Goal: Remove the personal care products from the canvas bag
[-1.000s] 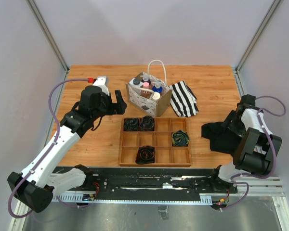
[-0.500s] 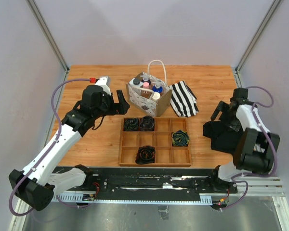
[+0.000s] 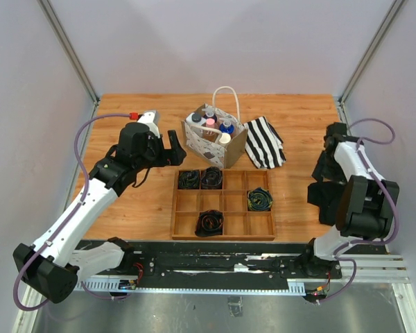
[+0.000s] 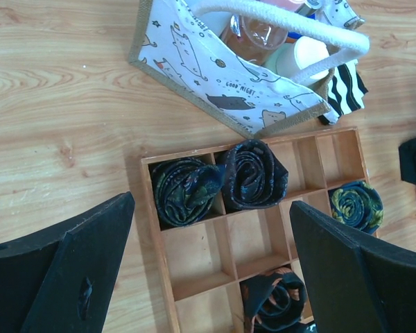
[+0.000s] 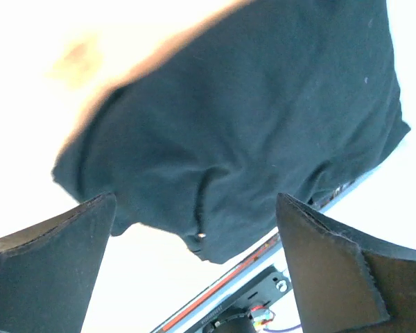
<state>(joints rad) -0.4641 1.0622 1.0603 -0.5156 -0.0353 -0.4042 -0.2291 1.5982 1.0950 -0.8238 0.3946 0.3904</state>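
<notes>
The canvas bag (image 3: 211, 142) stands upright at the table's middle rear, its rope handle up. Several personal care bottles stand in it: a blue cap (image 3: 226, 127), a pinkish one (image 3: 210, 123), a dark cap (image 3: 196, 118). In the left wrist view the bag (image 4: 215, 69) holds a clear pinkish bottle (image 4: 255, 31) and a pale cap (image 4: 306, 55). My left gripper (image 3: 175, 147) is open and empty, just left of the bag; it also shows in the left wrist view (image 4: 211, 202). My right gripper (image 5: 195, 199) is open and empty above a dark cloth (image 5: 249, 118).
A wooden divided tray (image 3: 190, 202) with several coiled dark rolls lies in front of the bag. A black-and-white striped cloth (image 3: 265, 142) lies right of the bag. The dark cloth (image 3: 324, 196) lies near the right arm (image 3: 350, 163). The front rail (image 5: 263, 291) is close.
My right arm has turned its wrist a little. The left arm has shifted only slightly. The bag and bottles have not moved.
</notes>
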